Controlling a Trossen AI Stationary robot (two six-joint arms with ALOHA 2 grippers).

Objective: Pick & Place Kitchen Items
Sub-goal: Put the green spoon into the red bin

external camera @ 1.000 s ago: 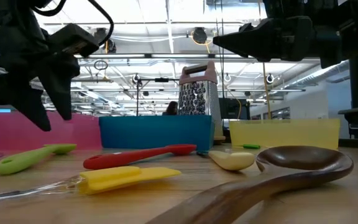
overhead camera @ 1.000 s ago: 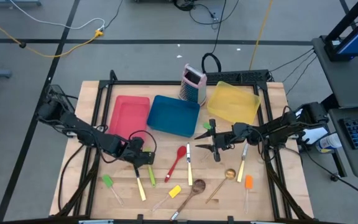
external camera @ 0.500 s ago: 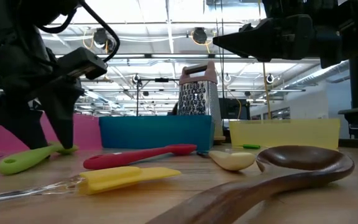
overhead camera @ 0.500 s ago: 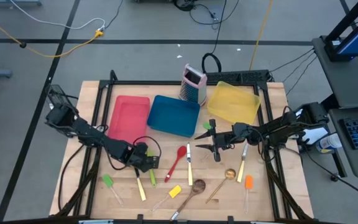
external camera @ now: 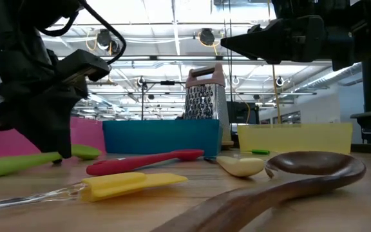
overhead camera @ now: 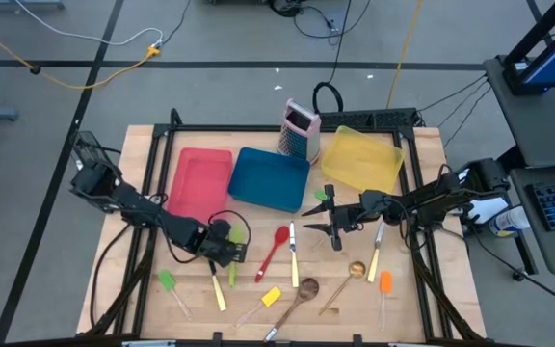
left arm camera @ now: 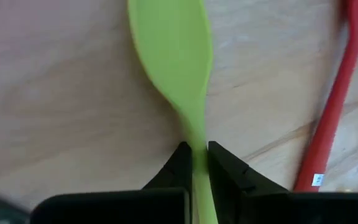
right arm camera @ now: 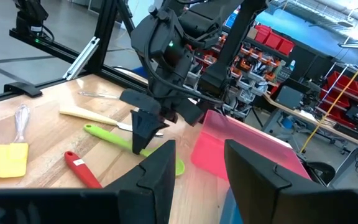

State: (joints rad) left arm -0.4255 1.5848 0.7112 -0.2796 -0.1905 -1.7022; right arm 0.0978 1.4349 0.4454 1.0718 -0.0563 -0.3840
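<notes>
A green spoon [left arm camera: 173, 56] lies on the wooden table [overhead camera: 143, 289], left of centre and in front of the red tray. Its bowl [external camera: 85, 152] points toward the trays. My left gripper [overhead camera: 222, 253] stands over it, shut on it. My right gripper [overhead camera: 324, 224] hangs level above the table's middle right, open, with nothing between its fingers. Other kitchen items lie along the near half: a red spoon [overhead camera: 275, 249], a yellow spatula [overhead camera: 270, 297], a wooden spoon [overhead camera: 302, 292], a green spatula [overhead camera: 167, 281], an orange spatula [overhead camera: 384, 282] and pale-handled cutlery [overhead camera: 293, 253]. My left gripper pinches the green spoon's thin neck [left arm camera: 194, 140], just behind the bowl, between its two fingers. The fingers come steeply from above, one on each side of the handle. The spoon lies along the table, with its bowl [right arm camera: 176, 167] beyond the fingers and its handle [external camera: 11, 166] behind them.
A red tray [overhead camera: 200, 178], a blue tray [overhead camera: 270, 178] and a yellow tray [overhead camera: 361, 161] stand across the far half. A metal grater with a pink top [overhead camera: 300, 128] stands upright behind them. The red spoon lies close to the right of the green spoon.
My left gripper has come down over the green spoon, moving a little toward the table's near edge. Its fingers stood open on either side of the neck, then shut on it. The spoon has shifted slightly on the table.
</notes>
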